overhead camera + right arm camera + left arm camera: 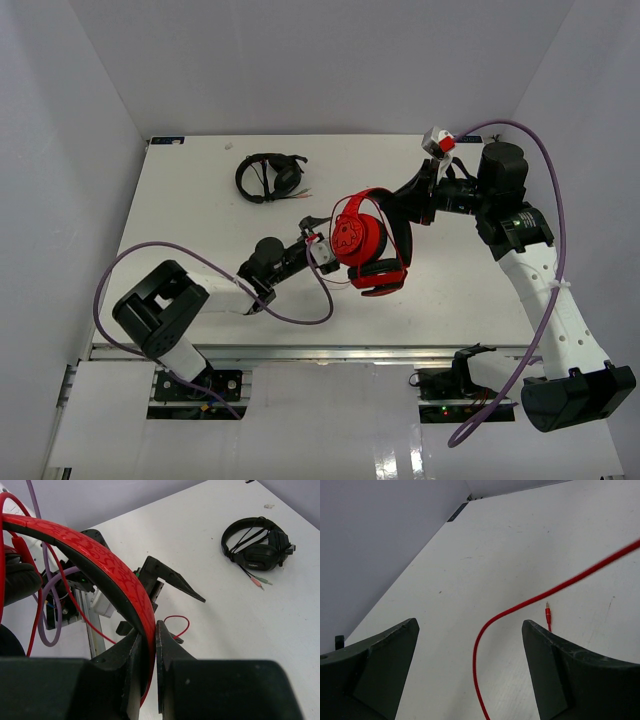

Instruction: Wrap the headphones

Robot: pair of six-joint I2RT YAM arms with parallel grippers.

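Note:
The red headphones (362,238) hang above the table's middle, held up by my right gripper (400,220). In the right wrist view that gripper (149,630) is shut on the red headband (100,555). My left gripper (325,243) is just left of the ear cups and is open. In the left wrist view it (470,625) hovers low over the table with the thin red cable (479,645) looping between its jaws, untouched. The cable's plug (548,614) lies by the right finger. The cable loop (178,622) also shows below a left finger (172,580).
Smaller all-black headphones (270,176) lie at the table's back left, also in the right wrist view (257,550). White walls enclose the table. A purple cable (300,315) trails from the left arm over the table's front.

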